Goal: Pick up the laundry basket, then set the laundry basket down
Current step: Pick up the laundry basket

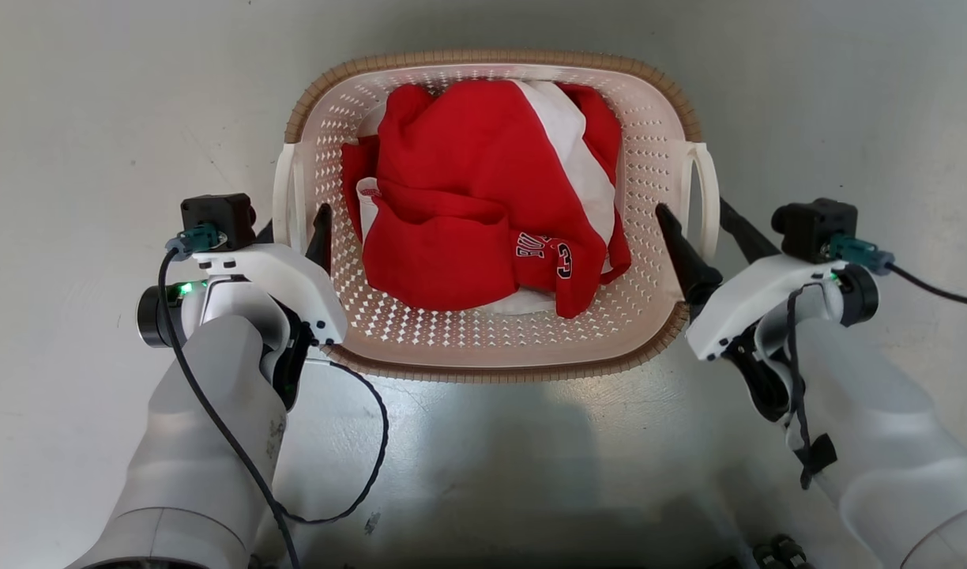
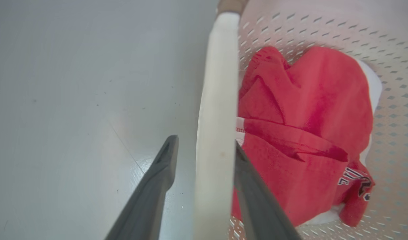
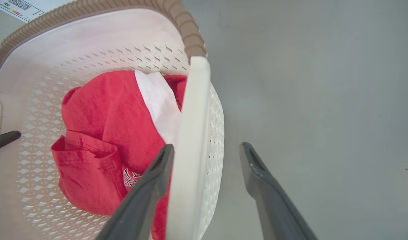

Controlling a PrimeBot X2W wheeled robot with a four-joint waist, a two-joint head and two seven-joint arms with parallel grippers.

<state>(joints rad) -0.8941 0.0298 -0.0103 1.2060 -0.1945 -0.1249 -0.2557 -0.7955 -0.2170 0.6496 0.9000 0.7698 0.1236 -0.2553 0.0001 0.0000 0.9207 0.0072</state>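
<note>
The cream-white perforated laundry basket (image 1: 491,60) with a brown woven-look rim stands on the grey floor between my two arms. A red and white garment (image 1: 468,197) lies bunched inside it. My left gripper (image 1: 294,231) is open and straddles the basket's left loop handle (image 2: 220,86), with one finger inside the basket and one outside, a gap showing beside the outer finger. My right gripper (image 1: 695,215) is open too and straddles the right loop handle (image 3: 193,110) the same way, its outer finger standing well off the handle.
Glossy grey floor (image 1: 96,118) surrounds the basket on all sides. A white surface with a printed label (image 3: 17,6) lies just beyond the basket's far rim. A black cable (image 1: 373,442) loops from my left arm over the floor near the basket's front.
</note>
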